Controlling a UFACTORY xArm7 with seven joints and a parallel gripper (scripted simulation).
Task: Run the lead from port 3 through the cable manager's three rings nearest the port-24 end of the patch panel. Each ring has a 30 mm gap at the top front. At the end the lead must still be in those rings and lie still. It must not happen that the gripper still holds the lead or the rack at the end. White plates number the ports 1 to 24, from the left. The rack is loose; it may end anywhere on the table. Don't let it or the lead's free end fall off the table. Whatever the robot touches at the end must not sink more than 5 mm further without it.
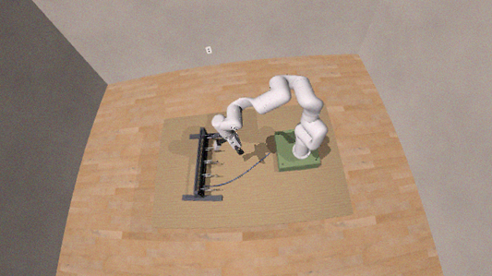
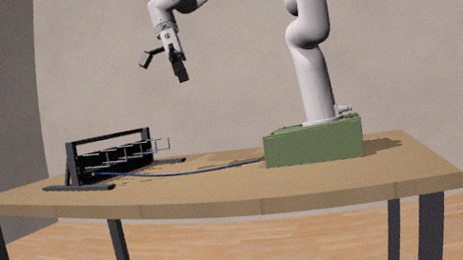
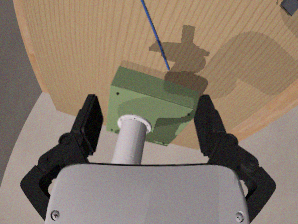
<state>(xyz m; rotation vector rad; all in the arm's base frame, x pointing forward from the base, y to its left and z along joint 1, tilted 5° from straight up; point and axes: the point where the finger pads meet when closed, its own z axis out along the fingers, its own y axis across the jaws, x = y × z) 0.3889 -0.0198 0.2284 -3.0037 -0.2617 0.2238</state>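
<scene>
claw (image 2: 179, 66): i see it spread wide, grasping nothing, high above the tan wooden surface (image 2: 236, 186).
thin blue lead (image 2: 185, 173): flat, unthreaded.
wire rings (image 2: 142, 149): i judge all three pending.

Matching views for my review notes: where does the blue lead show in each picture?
Top: blue lead runs from the rack's near end toward the green base.
Exterior: lies on the table, rack to base.
Wrist: thin line at top, ending at the base.
Shared landmark: the green base.
</scene>
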